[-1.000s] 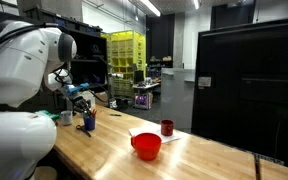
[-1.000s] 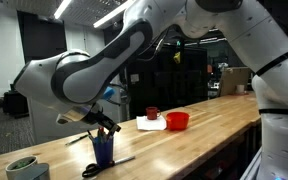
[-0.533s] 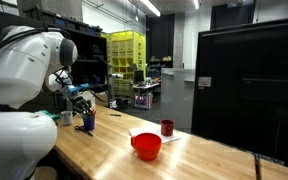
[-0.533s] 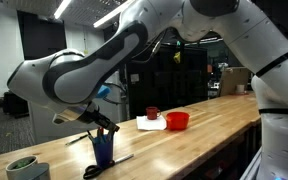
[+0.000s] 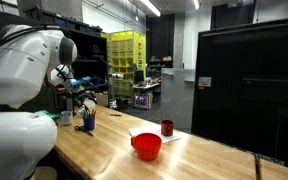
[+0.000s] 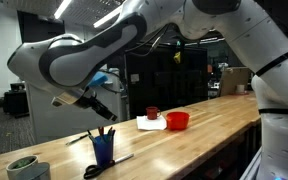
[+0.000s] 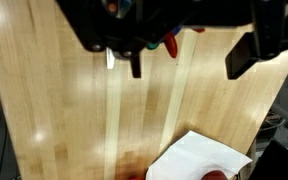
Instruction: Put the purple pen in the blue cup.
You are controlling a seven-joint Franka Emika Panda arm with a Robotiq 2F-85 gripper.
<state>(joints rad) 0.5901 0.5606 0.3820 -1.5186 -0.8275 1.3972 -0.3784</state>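
Note:
The small dark blue cup [image 6: 103, 152] stands on the wooden table [image 6: 214, 125] with several pens [image 6: 105, 132] upright in it; it also shows in an exterior view as the blue cup [image 5: 87, 122]. At this size I cannot pick the purple pen out among them. My gripper [image 6: 101, 107] hangs just above the cup, open, with nothing between its fingers. In the wrist view the gripper [image 7: 194, 60] comes in from the top, its dark fingers [image 7: 250, 55] far apart, and coloured pen tips [image 7: 169, 45] show below it.
A red bowl [image 6: 177, 121] and a dark red cup [image 6: 152, 113] stand near a white napkin [image 7: 199, 160] further along the table. A grey cup [image 6: 24, 168] sits near the table end. A dark pen [image 6: 72, 142] lies beside the blue cup.
The gripper was shut low at the cup's mouth among the pens; it has opened and risen clear of the cup. The pens stay standing in the cup.

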